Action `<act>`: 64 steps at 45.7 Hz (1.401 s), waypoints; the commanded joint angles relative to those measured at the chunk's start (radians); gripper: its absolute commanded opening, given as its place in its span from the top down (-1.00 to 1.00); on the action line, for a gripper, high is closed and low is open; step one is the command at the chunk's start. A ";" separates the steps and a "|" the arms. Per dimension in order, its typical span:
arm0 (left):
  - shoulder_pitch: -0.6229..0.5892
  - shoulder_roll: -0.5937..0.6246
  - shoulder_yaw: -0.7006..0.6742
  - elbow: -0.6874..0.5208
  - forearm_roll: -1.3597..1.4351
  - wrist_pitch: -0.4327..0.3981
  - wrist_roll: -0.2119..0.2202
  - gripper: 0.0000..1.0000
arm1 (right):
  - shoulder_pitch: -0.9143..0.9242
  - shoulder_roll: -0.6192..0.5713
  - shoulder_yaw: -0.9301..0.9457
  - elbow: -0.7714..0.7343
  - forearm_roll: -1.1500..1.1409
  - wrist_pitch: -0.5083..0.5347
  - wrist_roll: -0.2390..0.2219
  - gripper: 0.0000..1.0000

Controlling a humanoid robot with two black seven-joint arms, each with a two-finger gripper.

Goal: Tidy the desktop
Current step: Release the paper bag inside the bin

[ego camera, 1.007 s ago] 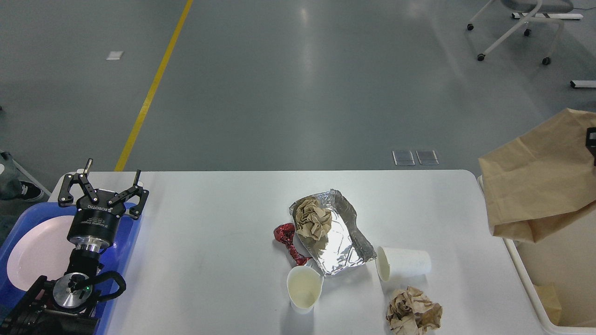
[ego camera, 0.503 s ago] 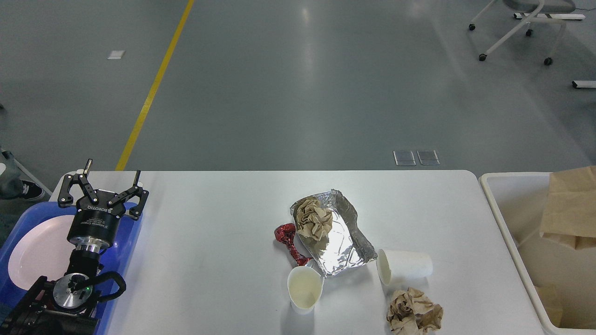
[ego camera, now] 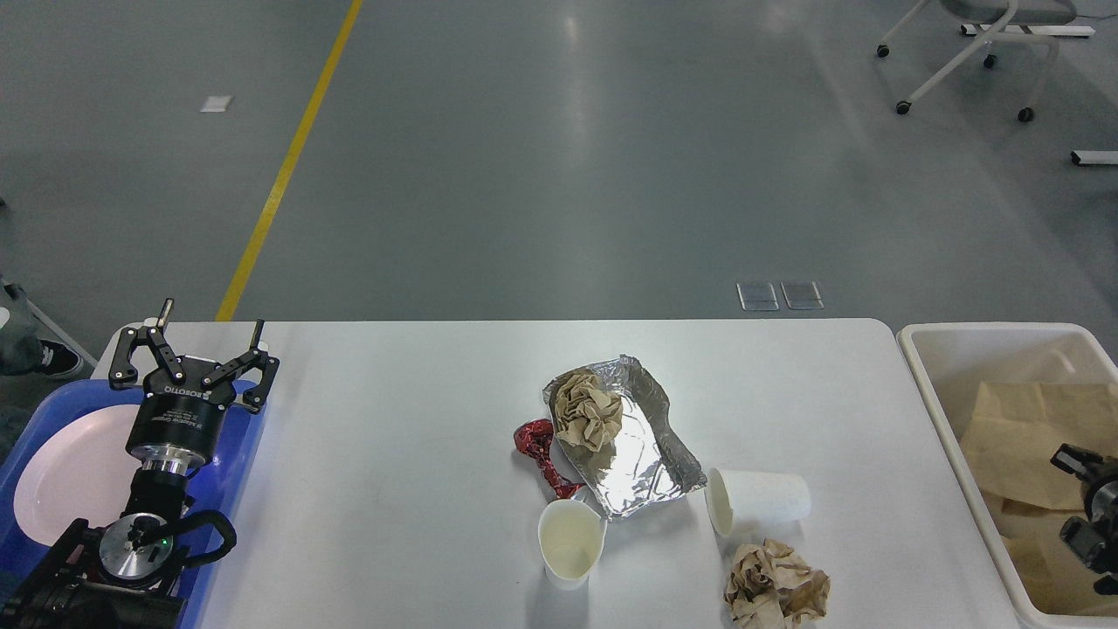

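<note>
1. Hovering with fingers spread and empty, my left claw [ego camera: 194,342] sits over the blue plastic tray [ego camera: 234,454].
2. Large white rectangular desktop [ego camera: 410,489] stretches rightward from it.
3. Right claw [ego camera: 1083,498]: can't tell.

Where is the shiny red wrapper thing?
In the head view, the red wrapper lies near the middle of the desktop, against the left edge of the crumpled foil, just behind the upright paper cup.
</note>
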 commanded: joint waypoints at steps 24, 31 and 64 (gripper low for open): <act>0.000 0.000 0.000 0.000 0.000 0.000 0.000 -0.93 | -0.127 0.091 0.084 -0.050 0.000 -0.035 -0.001 1.00; -0.001 0.000 0.000 0.000 0.000 0.000 0.000 -0.93 | -0.128 0.105 0.085 -0.050 -0.001 -0.035 -0.001 1.00; -0.001 0.000 0.000 0.000 0.000 0.000 0.000 -0.93 | -0.134 0.100 0.075 -0.044 -0.001 -0.106 0.000 -0.82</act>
